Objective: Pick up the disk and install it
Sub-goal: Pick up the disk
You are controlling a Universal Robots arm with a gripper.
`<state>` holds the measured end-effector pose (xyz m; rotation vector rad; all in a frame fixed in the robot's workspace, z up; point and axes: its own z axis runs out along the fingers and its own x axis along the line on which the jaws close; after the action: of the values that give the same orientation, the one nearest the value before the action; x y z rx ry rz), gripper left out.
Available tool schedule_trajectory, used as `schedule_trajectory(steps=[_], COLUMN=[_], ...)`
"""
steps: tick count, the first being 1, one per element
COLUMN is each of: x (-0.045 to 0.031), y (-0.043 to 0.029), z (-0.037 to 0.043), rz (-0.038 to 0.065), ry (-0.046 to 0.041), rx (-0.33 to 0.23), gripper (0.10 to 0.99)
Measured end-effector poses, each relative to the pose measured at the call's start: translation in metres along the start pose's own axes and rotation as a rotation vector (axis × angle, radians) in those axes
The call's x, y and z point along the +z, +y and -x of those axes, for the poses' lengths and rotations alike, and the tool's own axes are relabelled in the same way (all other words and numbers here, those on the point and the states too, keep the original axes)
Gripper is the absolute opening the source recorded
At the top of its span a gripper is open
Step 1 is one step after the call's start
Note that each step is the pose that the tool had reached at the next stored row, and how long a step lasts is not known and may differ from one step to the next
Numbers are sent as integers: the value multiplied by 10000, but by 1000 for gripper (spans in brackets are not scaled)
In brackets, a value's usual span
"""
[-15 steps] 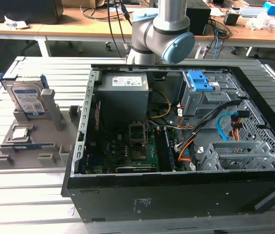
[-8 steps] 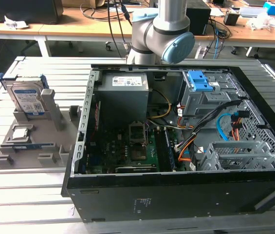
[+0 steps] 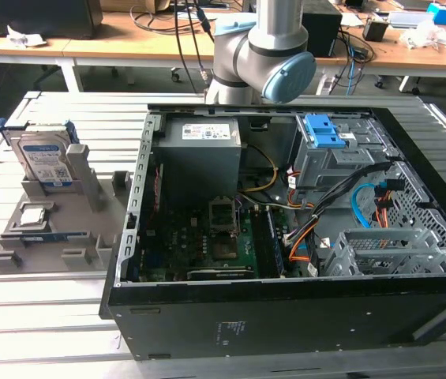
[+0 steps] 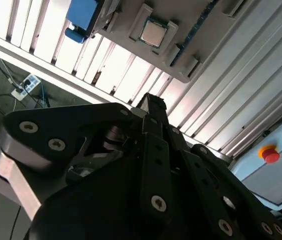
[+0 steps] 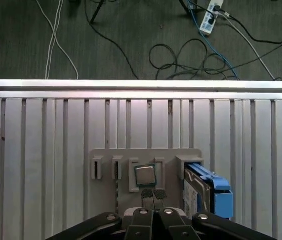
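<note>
1. One disk (image 3: 46, 162) stands on edge in the grey holder (image 3: 65, 217), just beside and below the claw (image 5: 153, 195).
2. Claw closed, empty.
3. Likely stiff, weighty, shock-sensitive; grip across the blue side rails (image 5: 215, 186).

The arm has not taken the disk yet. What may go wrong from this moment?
1. In the first wrist view the shut end effector lines up with the processor chip, not the disk beside it; it might reach the wrong part.
2. The disk stands on edge in the grey holder; a push could tip it.
3. Cables crowd the computer case near the grey metal cage and may snag the disk.
</note>
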<state>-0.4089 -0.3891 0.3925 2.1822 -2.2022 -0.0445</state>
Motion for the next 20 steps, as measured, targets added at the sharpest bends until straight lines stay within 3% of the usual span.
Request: schedule_trajectory(steps=[6,10,12,13,19,20], x=[5,4,5,7,7,7], y=[-1,-2,-2,-2,-2,-2], z=[0,0,0,0,0,0], rz=[6,7,-147,-321,-462,-488], ry=[-34,-29,-38,-50,-58,-60], rx=[1033,1050,1052,1052,1053,1053], gripper=[106,106,106,106,114,169])
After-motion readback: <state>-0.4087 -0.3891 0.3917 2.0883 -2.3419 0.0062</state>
